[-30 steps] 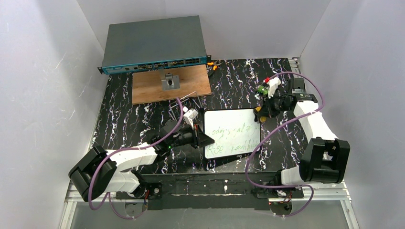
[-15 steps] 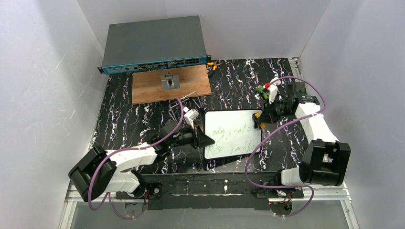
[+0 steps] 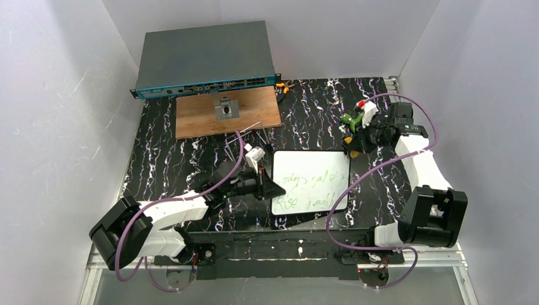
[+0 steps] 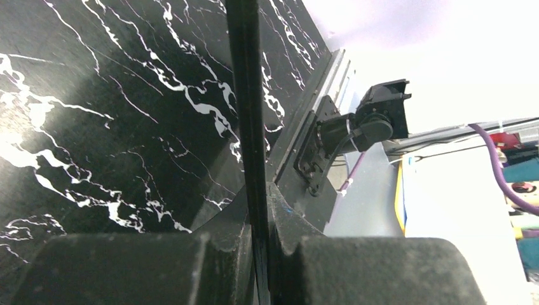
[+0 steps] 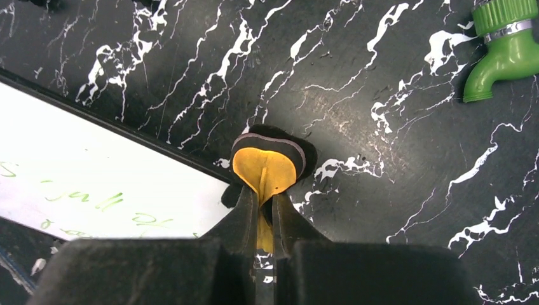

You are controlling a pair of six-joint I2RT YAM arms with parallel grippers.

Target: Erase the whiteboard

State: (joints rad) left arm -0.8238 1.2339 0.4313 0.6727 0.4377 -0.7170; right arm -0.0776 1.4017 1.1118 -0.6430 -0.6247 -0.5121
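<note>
Two tight grips: left gripper [image 4: 257, 241] on whiteboard [image 3: 310, 181] rim, right gripper [image 5: 264, 216] on a half-hidden yellow pad [image 5: 267, 166].

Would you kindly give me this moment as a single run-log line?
left fingers: shut on whiteboard rim | right fingers: shut on yellow eraser pad, just off whiteboard's far right corner | green writing: on whiteboard

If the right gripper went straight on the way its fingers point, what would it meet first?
Probably the black tabletop: the yellow eraser in the right gripper sits just off the corner of the whiteboard. How much gap remains is unclear.
</note>
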